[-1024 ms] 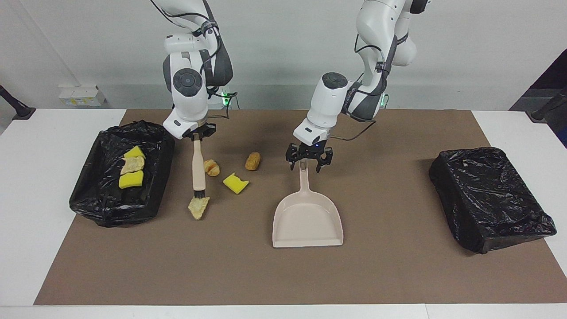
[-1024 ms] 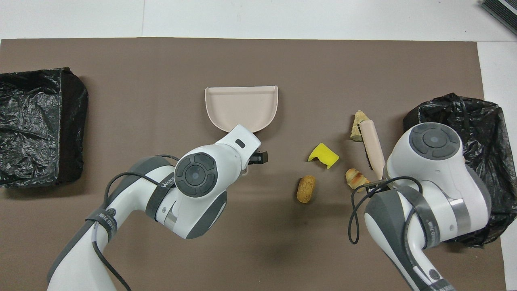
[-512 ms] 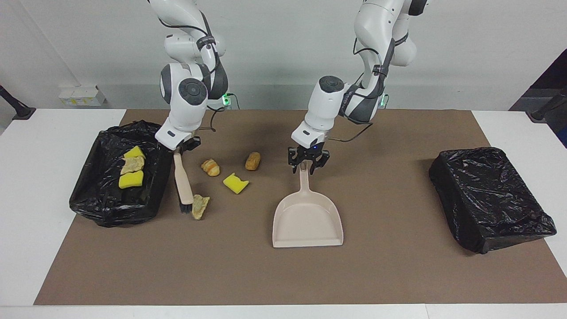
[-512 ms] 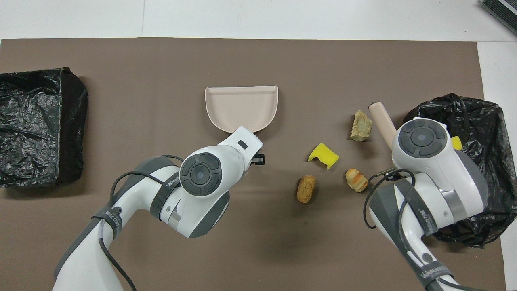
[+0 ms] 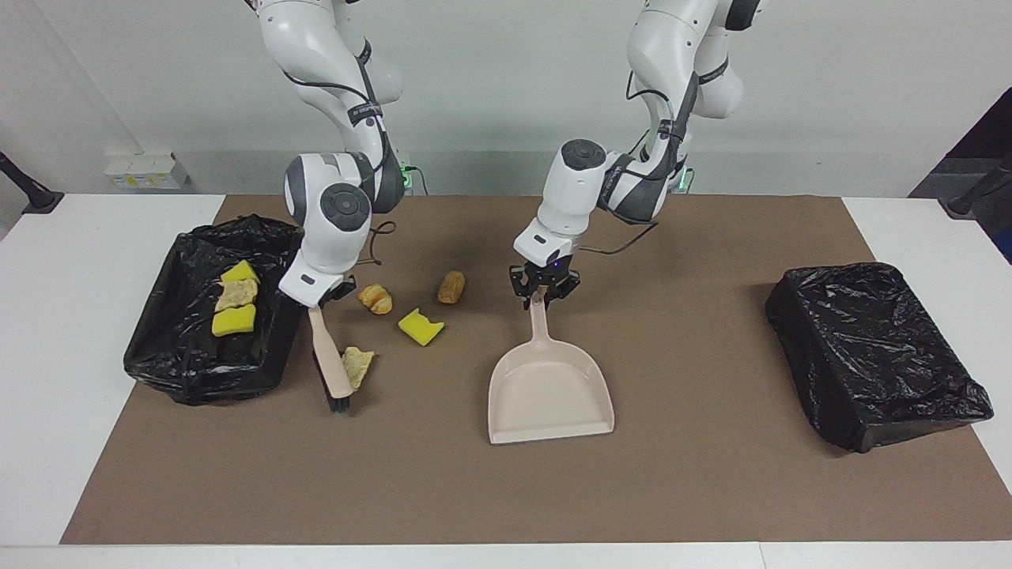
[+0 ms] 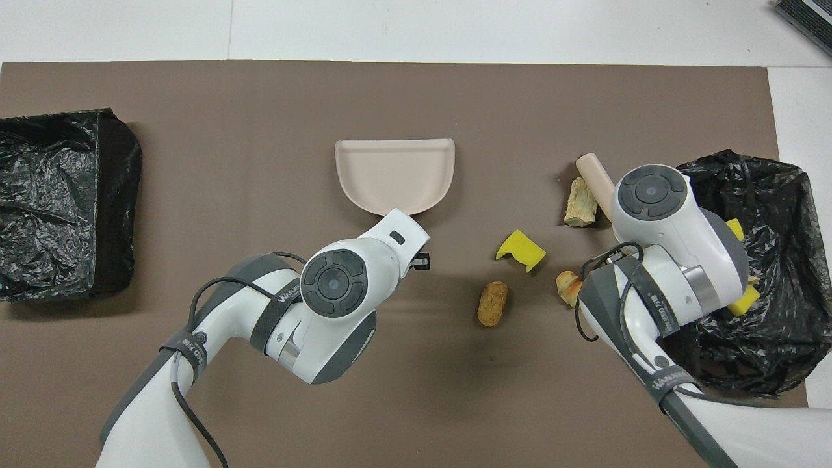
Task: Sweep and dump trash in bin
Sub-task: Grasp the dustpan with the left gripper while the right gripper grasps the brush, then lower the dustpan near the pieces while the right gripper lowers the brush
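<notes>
Dustpan (image 5: 549, 389) handle being clenched by left gripper (image 5: 542, 291), right gripper (image 5: 322, 304) gripping brush (image 5: 332, 370), bristles facing away from tan scrap (image 5: 357, 365).

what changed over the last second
The left gripper closed on the dustpan handle. The right gripper carried the brush farther from the robots, past the tan bread scrap. Other scraps and both bins stayed put.

Arm strap bands (image 6: 284, 298) carry lettering like "WANU…"; the rest is unreadable.
</notes>
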You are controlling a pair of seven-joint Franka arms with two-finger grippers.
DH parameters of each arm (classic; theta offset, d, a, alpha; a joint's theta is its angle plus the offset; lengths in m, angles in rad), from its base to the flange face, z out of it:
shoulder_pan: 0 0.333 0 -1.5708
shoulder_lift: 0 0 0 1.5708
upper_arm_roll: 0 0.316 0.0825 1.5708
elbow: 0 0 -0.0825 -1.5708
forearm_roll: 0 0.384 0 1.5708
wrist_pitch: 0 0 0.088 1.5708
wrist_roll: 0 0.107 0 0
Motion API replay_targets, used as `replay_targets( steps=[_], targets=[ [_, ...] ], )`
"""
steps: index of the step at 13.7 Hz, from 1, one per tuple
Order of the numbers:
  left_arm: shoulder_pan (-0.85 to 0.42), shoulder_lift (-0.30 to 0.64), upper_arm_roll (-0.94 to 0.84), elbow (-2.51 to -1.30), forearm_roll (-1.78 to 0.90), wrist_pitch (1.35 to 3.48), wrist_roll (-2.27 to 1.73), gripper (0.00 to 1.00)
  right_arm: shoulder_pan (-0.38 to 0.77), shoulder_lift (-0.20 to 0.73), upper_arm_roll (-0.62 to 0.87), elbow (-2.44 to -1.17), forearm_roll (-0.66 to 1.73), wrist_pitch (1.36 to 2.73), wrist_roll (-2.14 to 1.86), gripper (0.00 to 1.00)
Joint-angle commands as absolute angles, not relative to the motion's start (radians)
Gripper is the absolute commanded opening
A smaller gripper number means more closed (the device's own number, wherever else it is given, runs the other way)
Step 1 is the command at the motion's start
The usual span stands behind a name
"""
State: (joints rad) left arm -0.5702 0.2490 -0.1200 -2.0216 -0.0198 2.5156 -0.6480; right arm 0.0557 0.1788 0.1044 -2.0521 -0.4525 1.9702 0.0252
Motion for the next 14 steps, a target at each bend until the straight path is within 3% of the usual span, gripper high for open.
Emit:
replay_targets(
  steps=[1,8,14],
  targets=[
    [-0.571,0.241,-0.104,-2.011,0.000,2.487,-0.661,0.00,0.055,0.120,0.110,-2.131,-0.311,1.965,0.018,0.00],
    [-0.444,0.144,-0.103,-2.003,0.081,2.286,-0.305,0.00,0.140,0.075,0.112,-2.177,0.006,1.934,0.050,0.00],
    [-0.298,0.057,-0.104,-1.994,0.000,2.051,0.265,0.00,0.143,-0.035,0.098,-2.112,-0.032,1.731,0.221,0.00]
  ],
)
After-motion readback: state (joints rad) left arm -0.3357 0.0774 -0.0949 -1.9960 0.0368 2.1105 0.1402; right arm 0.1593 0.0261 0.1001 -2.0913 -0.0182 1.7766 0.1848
